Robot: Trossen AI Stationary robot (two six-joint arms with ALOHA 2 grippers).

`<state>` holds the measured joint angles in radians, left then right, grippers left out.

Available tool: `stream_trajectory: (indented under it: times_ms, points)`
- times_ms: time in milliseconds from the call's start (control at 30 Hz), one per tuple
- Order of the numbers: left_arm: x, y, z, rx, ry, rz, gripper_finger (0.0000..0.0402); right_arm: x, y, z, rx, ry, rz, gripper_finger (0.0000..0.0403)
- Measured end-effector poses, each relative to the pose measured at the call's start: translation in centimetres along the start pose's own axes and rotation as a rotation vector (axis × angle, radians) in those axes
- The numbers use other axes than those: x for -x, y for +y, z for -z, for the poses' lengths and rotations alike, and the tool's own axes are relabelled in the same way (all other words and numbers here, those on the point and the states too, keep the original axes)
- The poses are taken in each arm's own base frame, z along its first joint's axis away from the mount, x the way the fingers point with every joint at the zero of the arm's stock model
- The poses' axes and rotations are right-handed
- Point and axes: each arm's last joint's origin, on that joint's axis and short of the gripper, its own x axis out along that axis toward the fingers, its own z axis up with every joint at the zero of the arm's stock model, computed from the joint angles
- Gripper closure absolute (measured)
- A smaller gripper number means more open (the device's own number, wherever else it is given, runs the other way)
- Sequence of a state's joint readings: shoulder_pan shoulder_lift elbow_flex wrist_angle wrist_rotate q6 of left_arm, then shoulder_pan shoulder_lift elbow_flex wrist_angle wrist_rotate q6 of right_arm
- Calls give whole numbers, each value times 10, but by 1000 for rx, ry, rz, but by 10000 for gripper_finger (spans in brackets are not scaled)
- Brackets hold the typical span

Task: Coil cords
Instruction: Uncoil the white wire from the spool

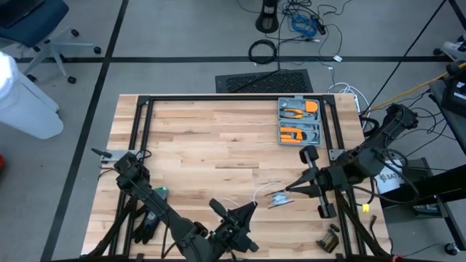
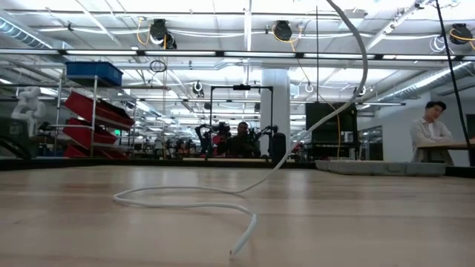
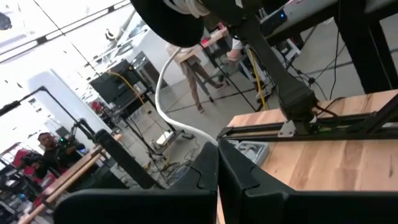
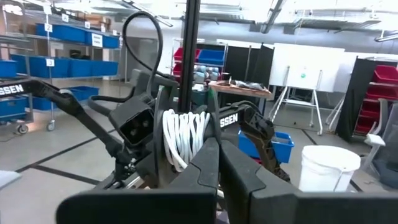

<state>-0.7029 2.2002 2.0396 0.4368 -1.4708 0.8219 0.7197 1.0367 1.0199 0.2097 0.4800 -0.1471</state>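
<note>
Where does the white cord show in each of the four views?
High view: white cord on the table, front centre, by the right claw.
Low view: loops across the tabletop, rising up right.
Left wrist view: hangs curved down from above.
Right wrist view: wound coils, centre.
Shared landmark: wooden table.

The cord is thin, white and flexible. Part of it lies loose on the wooden worktop, toward the near edge and a little right of centre, in 1 open curve. In the low view its free end rests on the wood near the camera, and the line climbs from the loop up to the right and out of the top of the picture. Several turns are already wound side by side into a tight white coil at the right end effector.
</note>
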Motion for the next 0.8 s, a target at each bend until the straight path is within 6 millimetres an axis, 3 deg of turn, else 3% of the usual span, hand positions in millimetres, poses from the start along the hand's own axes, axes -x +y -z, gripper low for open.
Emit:
stream_trajectory:
  times_ms: [533, 800]
  points:
    - [-5, -4, 9, -61, 83, -77, 401, 3, 2, 3, -11, 35, -31, 403]
    - [-3, -7, 10, -38, 69, -62, 401, 16, -1, -3, -45, 57, -44, 403]
